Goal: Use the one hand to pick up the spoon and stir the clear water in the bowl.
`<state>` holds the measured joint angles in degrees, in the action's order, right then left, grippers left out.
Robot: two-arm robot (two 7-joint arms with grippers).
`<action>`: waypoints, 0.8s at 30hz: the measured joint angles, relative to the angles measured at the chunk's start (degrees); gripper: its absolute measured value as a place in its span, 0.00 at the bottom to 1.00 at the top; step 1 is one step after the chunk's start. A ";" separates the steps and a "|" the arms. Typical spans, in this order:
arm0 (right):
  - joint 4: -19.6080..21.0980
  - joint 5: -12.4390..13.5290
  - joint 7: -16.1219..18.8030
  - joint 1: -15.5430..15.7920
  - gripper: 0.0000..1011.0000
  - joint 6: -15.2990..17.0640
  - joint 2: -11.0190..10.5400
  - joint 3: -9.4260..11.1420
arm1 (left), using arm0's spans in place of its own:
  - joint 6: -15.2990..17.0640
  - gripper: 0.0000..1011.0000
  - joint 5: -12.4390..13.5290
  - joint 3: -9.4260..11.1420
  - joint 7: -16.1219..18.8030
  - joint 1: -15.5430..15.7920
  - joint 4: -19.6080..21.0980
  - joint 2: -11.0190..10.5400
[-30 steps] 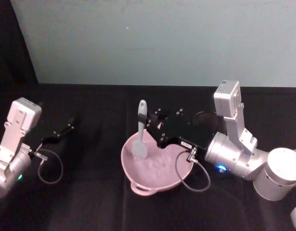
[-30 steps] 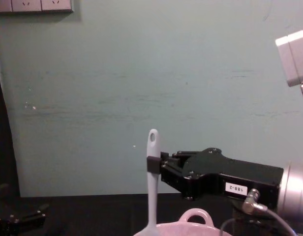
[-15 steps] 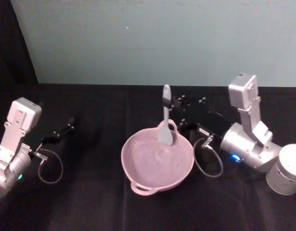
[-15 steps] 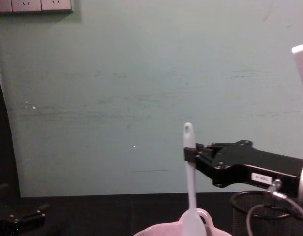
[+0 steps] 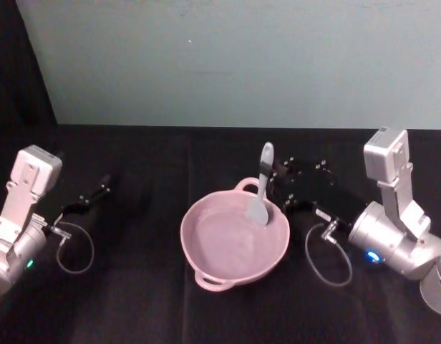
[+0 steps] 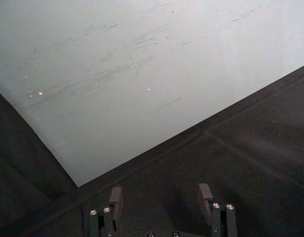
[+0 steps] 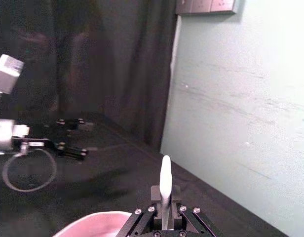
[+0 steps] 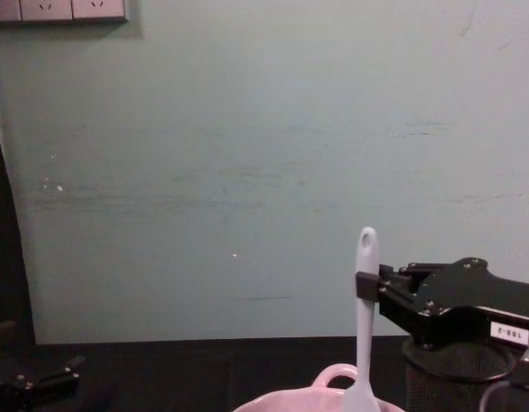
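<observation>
Step in hand: stirring, with the spoon already picked up. The right gripper [image 5: 272,174] has its fingers clamped on the upper handle of the spoon [image 5: 262,185], just under the oval hole. The spoon is near upright, head down over the far right part of the bowl [image 5: 186,240], close by the loop handle on the rim. The bowl sits mid desk [image 5: 134,308]. Cannot tell if the head is dipped in the water, which is too clear to make out. The left gripper [image 5: 100,190] is parked at the left of the desk, well apart from the bowl. Its fingers [image 6: 115,200] are apart with nothing between them.

Next move, as a judgement: get the head down into the water if it is not in, then sweep it round inside the wall. That calls for a firm hold, the spoon kept upright, and staying off the rim so the bowl does not shift or slop.

The head view gives the layout: which part of the bowl the head is over, and both arms. The chest view adds the side-on height. There the spoon [image 8: 365,326] stands upright in the gripper [image 8: 365,286], and its head drops to the level of the bowl rim [image 8: 282,403]. A black wire-mesh cup [image 8: 458,382] sits under the gripper body. The right wrist view shows the handle [image 7: 165,185] centred in the clamp, with the pink rim [image 7: 93,221] below. The left wrist view settles the idle fingers' gap.
</observation>
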<state>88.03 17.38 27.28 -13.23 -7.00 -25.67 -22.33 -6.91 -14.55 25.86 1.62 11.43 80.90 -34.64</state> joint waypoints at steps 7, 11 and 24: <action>1.26 1.24 1.76 1.82 0.11 -0.61 1.09 -1.24 | 0.00 0.99 0.00 0.00 0.00 0.00 0.00 0.00; 0.39 1.80 3.04 1.48 0.11 -1.24 2.73 -3.00 | 0.00 0.99 0.00 0.00 0.00 0.00 0.00 0.00; -5.91 2.91 4.54 -3.16 0.11 -3.47 7.72 -5.83 | 0.00 0.99 0.00 0.00 0.00 0.00 0.00 0.00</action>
<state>82.12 20.29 31.83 -16.39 -10.48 -17.95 -28.17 -6.91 -14.55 25.86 1.62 11.43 80.90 -34.64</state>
